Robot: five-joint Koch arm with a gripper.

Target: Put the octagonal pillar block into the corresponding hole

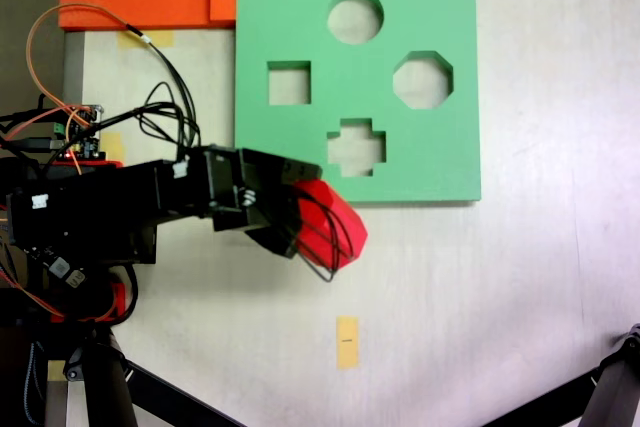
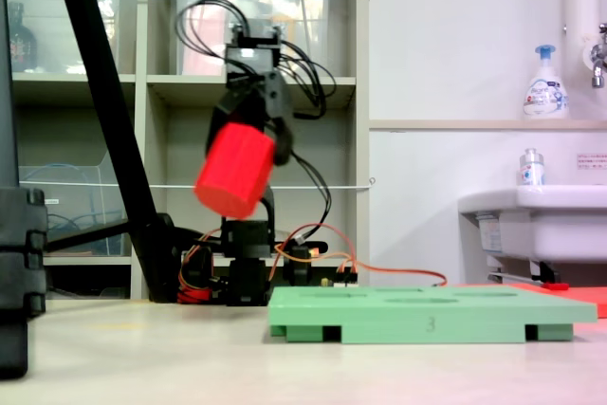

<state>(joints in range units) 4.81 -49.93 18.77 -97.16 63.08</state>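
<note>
In the fixed view from above, the gripper (image 1: 322, 222) reaches in from the left and is clamped on the octagonal pillar block (image 1: 335, 215), which sits just off the near edge of the green foam board (image 1: 300, 37), below the cross-shaped cutout (image 1: 356, 147). The corresponding hole (image 1: 423, 80) lies farther right on the board, well apart from the block (a round cutout (image 1: 356, 16) and a square cutout (image 1: 289, 83) are the other two openings). A yellow tape strip (image 1: 347, 341) marks the table nearer the bottom.

In the fixed view from table level, the gripper (image 2: 248, 154) holds the octagonal pillar block (image 2: 235, 170) tilted and high in the air, left of the green foam board (image 2: 427, 315). A shelf unit (image 2: 190, 92) stands behind, a sink (image 2: 536, 220) at right.
</note>
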